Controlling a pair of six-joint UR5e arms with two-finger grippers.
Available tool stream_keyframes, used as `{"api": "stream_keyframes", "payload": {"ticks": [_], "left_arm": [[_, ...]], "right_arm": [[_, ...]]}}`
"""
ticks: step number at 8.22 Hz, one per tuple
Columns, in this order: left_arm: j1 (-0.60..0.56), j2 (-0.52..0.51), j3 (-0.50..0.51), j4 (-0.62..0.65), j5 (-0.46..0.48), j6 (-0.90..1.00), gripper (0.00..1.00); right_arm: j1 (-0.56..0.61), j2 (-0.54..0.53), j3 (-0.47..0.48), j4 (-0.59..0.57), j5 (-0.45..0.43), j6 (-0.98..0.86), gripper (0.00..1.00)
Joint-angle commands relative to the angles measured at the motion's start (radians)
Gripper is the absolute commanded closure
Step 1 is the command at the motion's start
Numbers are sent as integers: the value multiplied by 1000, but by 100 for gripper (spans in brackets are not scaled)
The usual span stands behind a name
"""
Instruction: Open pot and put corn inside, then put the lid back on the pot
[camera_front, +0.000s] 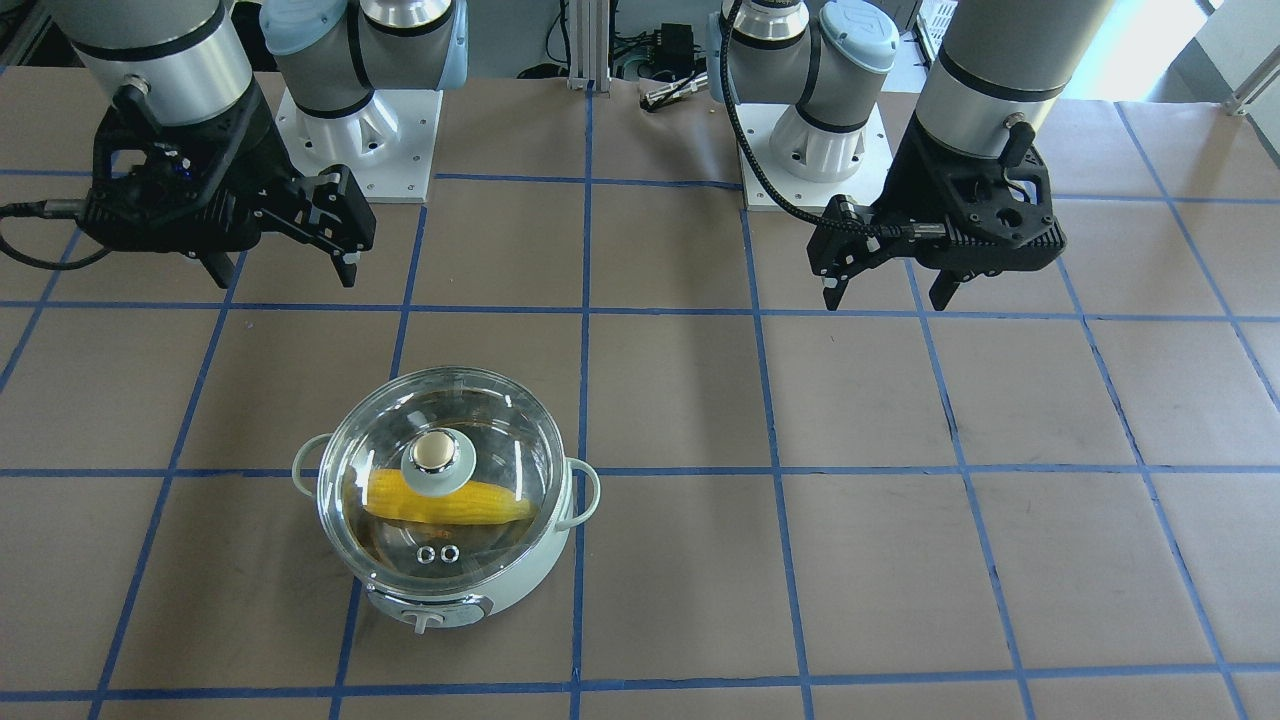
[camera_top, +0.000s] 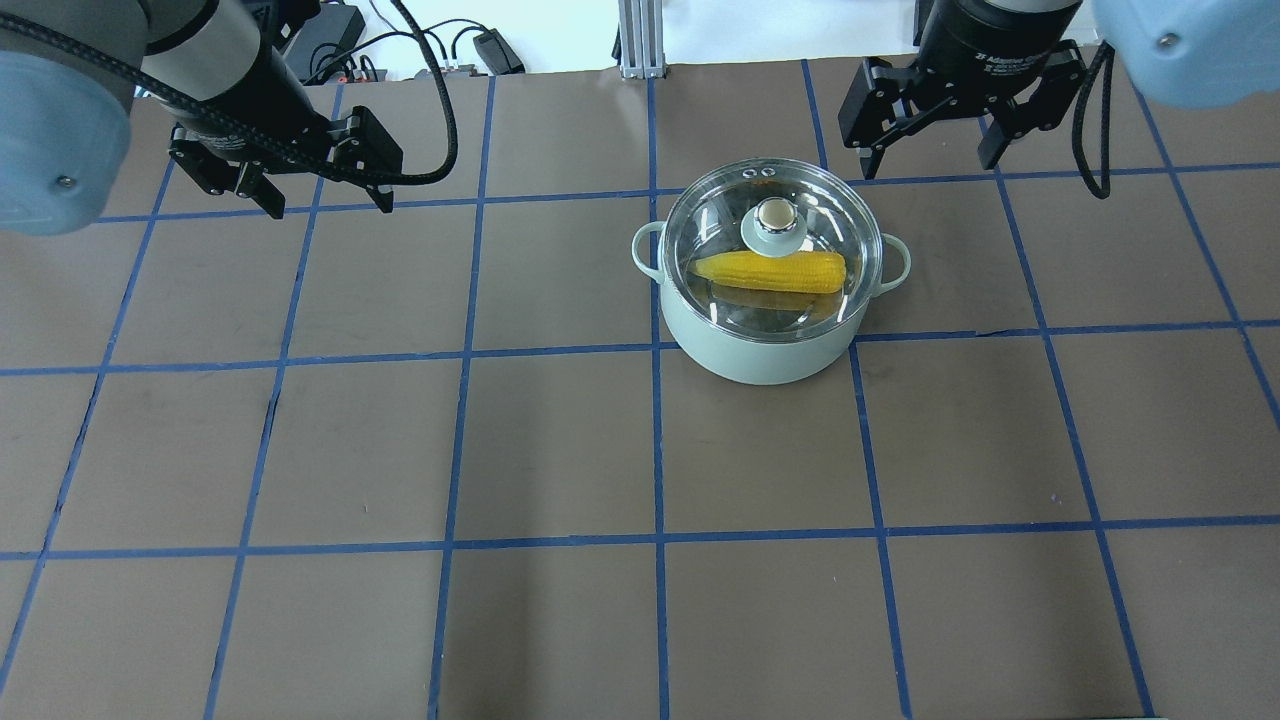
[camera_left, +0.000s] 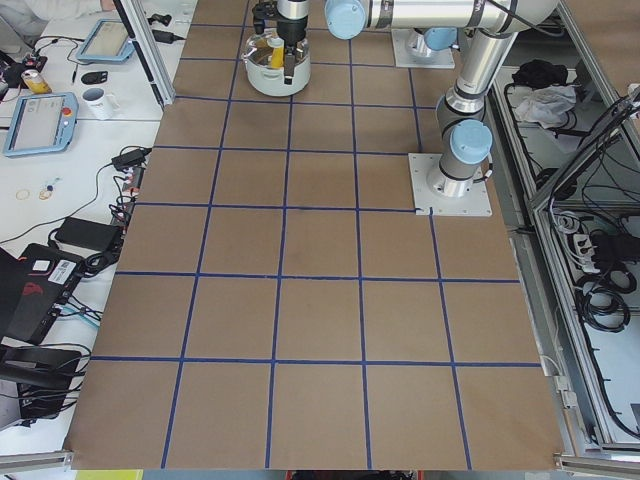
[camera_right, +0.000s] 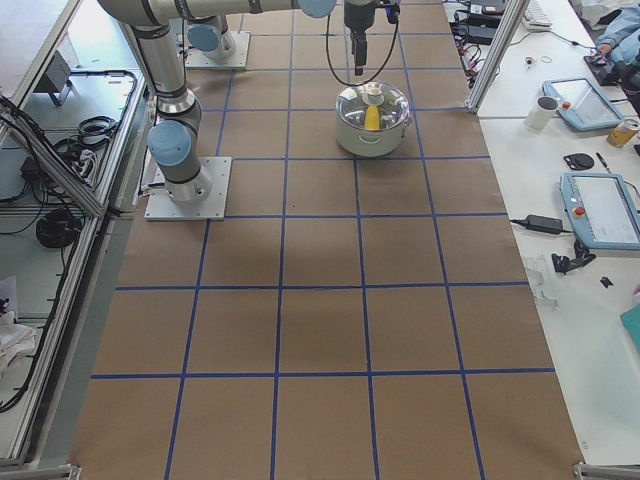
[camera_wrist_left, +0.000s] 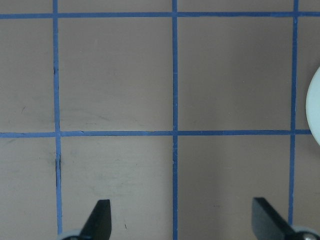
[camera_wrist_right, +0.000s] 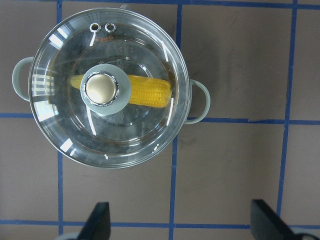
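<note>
A yellow tapered corn cob (camera_top: 770, 271) lies inside the small mint-green electric pot (camera_top: 760, 350) on the brown worktop (camera_top: 560, 440), round clear glass lid (camera_top: 772, 222) seated on top. The job looks finished to me. Left fingers (camera_top: 381, 196) and right fingers (camera_top: 866, 160) hang spread and empty — only retreat remains.

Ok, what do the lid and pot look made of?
Lid: clear glass, seemingly; the corn shows through it and it glints. Its knob: pale green, likely plastic, with a shiny metallic top. Pot: matte mint-green shell, plastic or painted metal, cannot tell which.
</note>
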Motion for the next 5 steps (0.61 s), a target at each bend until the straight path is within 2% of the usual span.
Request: {"api": "stream_keyframes", "payload": {"ticks": [1,5], "left_arm": [[0,0,0,0,1,0,0],[0,0,0,0,1,0,0]], "right_arm": [[2,-31,10,30,10,-16,0],[4,-31,10,30,10,-66,0]]}}
